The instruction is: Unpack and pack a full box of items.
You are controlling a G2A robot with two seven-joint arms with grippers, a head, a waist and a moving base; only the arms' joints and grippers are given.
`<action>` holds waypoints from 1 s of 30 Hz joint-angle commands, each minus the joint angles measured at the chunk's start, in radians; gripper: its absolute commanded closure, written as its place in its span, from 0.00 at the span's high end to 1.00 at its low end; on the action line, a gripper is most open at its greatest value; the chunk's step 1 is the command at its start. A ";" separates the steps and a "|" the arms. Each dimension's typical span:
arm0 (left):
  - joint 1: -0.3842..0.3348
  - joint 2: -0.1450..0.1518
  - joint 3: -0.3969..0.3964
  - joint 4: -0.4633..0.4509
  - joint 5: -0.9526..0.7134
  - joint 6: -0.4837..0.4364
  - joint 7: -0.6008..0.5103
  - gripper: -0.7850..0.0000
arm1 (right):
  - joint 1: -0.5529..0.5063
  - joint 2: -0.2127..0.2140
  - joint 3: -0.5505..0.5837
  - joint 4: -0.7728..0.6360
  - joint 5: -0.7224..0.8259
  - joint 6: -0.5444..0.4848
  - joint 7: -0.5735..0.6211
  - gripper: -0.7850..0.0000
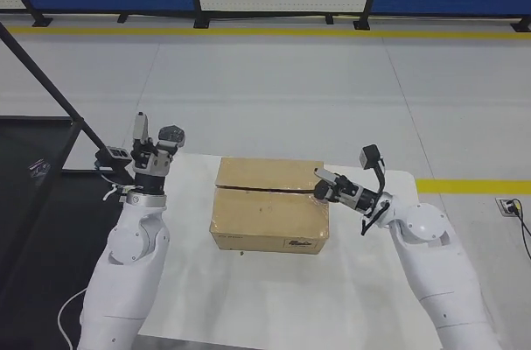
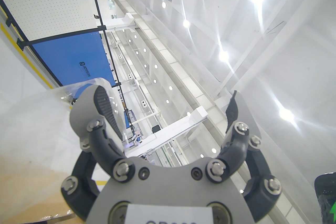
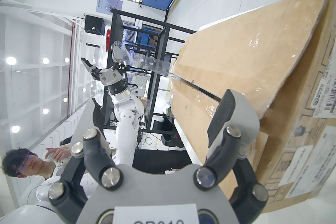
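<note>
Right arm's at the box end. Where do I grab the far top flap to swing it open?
Take the far flap by its free edge along the seam, at the end nearest the right gripper. Its corner there looks slightly raised off the box, so likely slide one finger under from that end.

I've got bare table (image 1: pixel 274 289) all along the near side of the box (image 1: pixel 268 210), plus a narrower strip on its left, so a gripper can pass low through either. On the right, my right gripper (image 1: pixel 319 190) sits with fingers spread against the box's right end at the top seam, so that side is blocked. Over the far-left corner the left gripper (image 1: pixel 156 131) is held up, fingers wide. A clear tape strip (image 3: pixel 155 65) is strung from it to the seam, and a black frame pole (image 1: pixel 46 83) slants just left of it.
</note>
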 commanded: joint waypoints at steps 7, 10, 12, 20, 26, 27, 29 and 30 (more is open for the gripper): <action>-0.026 -0.020 0.075 -0.001 0.065 0.041 0.071 1.00 | -0.025 0.015 0.029 -0.010 0.022 -0.025 0.009 1.00; -0.036 -0.029 0.104 0.002 0.079 0.046 0.088 1.00 | -0.037 0.022 0.040 -0.024 0.021 -0.025 0.013 1.00; -0.044 -0.034 0.122 0.004 0.089 0.050 0.098 1.00 | -0.050 0.027 0.053 -0.036 0.024 -0.032 0.008 1.00; -0.079 -0.059 0.202 0.035 0.155 0.073 0.139 1.00 | -0.097 0.046 0.094 -0.077 0.039 -0.035 0.013 1.00; -0.099 -0.078 0.249 0.059 0.179 0.070 0.164 1.00 | -0.118 0.057 0.109 -0.096 0.043 -0.031 0.020 1.00; -0.101 -0.081 0.255 0.059 0.181 0.069 0.167 1.00 | -0.120 0.058 0.110 -0.098 0.044 -0.029 0.022 1.00; -0.103 -0.086 0.265 0.059 0.184 0.068 0.172 1.00 | -0.123 0.061 0.111 -0.101 0.047 -0.028 0.023 1.00; -0.103 -0.088 0.269 0.057 0.186 0.066 0.173 1.00 | -0.124 0.062 0.111 -0.101 0.047 -0.026 0.024 1.00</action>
